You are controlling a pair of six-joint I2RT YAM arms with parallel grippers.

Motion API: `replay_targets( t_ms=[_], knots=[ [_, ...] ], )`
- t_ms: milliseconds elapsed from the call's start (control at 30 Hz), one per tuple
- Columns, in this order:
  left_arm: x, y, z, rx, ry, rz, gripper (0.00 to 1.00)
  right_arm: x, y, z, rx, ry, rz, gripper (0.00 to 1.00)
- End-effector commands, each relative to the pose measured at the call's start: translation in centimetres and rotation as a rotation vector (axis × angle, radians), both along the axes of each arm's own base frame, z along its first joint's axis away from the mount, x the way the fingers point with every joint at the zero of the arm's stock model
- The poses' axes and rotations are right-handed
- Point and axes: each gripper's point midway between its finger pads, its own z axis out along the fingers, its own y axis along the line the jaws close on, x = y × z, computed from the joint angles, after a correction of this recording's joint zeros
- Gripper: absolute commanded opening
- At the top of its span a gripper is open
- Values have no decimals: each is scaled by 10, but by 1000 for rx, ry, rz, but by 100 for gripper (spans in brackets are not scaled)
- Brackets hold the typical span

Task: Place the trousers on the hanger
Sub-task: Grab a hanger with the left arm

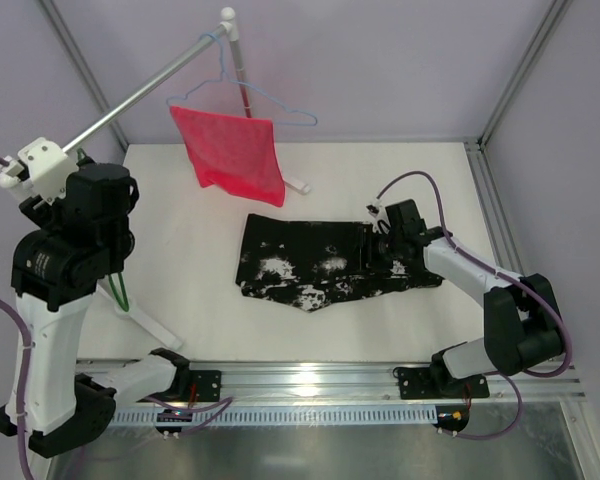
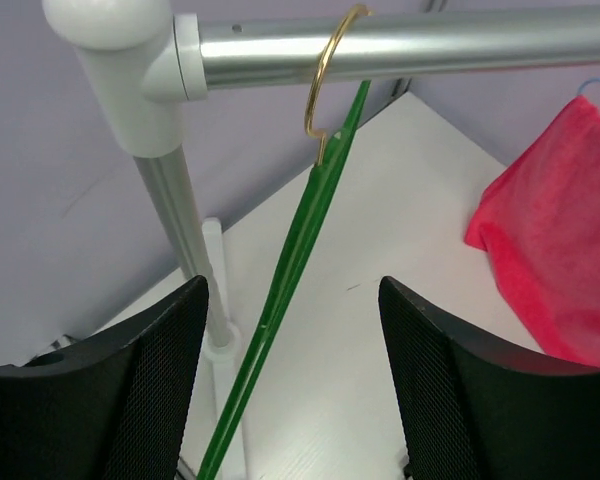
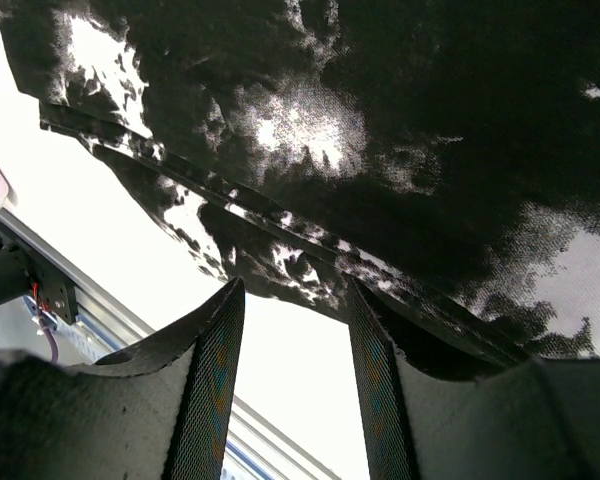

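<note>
Black fabric splotched with white, the trousers lie flat on the counter, a little right of its middle, with their long axis running left to right. The right end effector sits at their right end, so that arm is by far the nearer. Its wrist view shows the fingers half apart with a hemmed edge of the cloth just at the tips, not clamped as far as I can tell.

The left end effector is raised near the counter's left rear corner, wide open and holding nothing. The green hanger hangs between its fingers from the rail by a gold hook. Trousers and hanger are well apart, so the coming move probably turns on carrying one across to the other.

Only the left wrist view shows the hook seated on the rail. Only the top view shows the whole garment and the gap between it and the hanger.
</note>
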Motion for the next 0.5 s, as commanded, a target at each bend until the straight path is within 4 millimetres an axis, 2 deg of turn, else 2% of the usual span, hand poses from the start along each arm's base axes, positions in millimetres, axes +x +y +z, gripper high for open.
replay_targets(
  t_ms=[0, 33, 167, 367, 467],
  knots=[
    [-23, 14, -44, 80, 235, 31, 70, 2, 2, 5, 7, -43, 27, 49],
    [-20, 13, -57, 80, 273, 30, 70, 1, 3, 5, 11, -42, 30, 49],
    [-19, 12, -85, 47, 354, 25, 68, -5, 2, 12, 24, -61, 38, 49],
    [-12, 14, -105, 8, 386, 21, 64, -8, 1, 18, 30, -73, 37, 49],
    [-10, 17, -111, 2, 409, 32, 56, -8, 1, 24, 30, -78, 41, 49]
  ],
)
